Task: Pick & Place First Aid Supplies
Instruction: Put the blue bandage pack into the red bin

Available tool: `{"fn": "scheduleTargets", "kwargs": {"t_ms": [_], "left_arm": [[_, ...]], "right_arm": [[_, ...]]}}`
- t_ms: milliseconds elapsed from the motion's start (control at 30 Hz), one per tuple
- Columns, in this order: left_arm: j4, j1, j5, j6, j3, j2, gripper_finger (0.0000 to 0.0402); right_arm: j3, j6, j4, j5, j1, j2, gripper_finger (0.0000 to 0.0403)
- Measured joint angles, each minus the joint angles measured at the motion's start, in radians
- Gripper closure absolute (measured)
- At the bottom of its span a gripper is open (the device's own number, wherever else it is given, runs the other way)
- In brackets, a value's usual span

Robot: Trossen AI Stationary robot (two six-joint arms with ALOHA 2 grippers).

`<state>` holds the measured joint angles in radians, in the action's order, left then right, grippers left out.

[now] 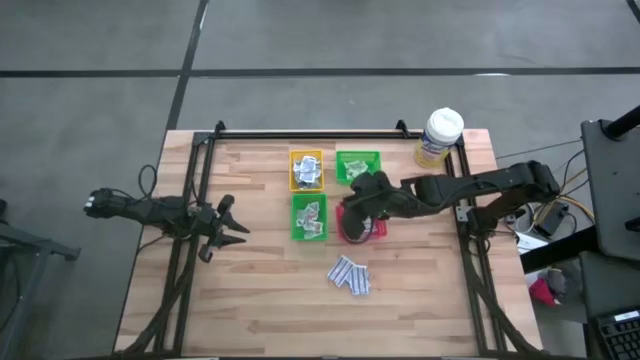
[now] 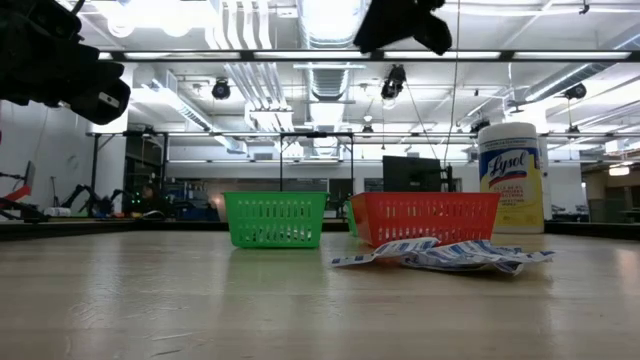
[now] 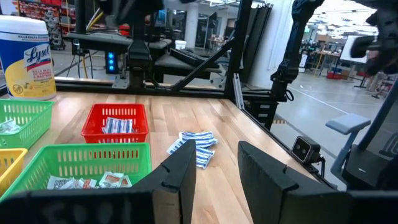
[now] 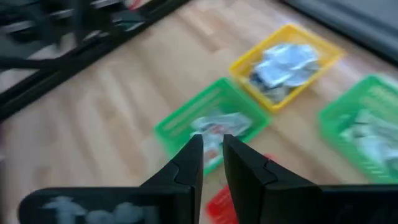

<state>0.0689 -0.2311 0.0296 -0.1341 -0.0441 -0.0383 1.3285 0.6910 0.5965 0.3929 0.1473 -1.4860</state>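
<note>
The right gripper [image 1: 352,222] hangs over the red tray [image 1: 376,229], fingers narrowed, holding nothing I can see. Loose blue-and-white pads [image 1: 350,275] lie on the table just beside that tray. The next pick probably needs fingers opened wide before descending. The left gripper [image 1: 238,228] waits partly open, well away from the tray.

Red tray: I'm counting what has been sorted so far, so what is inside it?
The red tray holds a few blue-and-white pads. From above, the right gripper covers most of the tray, so an exact count is not possible.
</note>
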Motion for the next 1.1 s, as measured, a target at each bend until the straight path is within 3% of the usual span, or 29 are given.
{"fn": "scheduleTargets", "kwargs": {"t_ms": [367,533,767,1100], "left_arm": [[0.010,0.000,0.000,0.000,-0.002,0.000,0.0287],[0.010,0.000,-0.001,0.002,-0.002,0.000,0.0287],[0.011,0.000,0.000,0.003,-0.002,0.000,0.0287],[0.013,0.000,0.000,0.003,-0.002,0.000,0.0287]], "right_arm": [[-0.015,0.115,0.001,-0.229,0.140,-0.003,0.0344],[-0.026,0.177,0.003,-0.263,0.185,-0.019,0.0344],[-0.027,0.218,0.004,-0.285,0.198,-0.077,0.0344],[-0.027,0.222,0.006,-0.454,0.197,-0.207,0.0344]]}}
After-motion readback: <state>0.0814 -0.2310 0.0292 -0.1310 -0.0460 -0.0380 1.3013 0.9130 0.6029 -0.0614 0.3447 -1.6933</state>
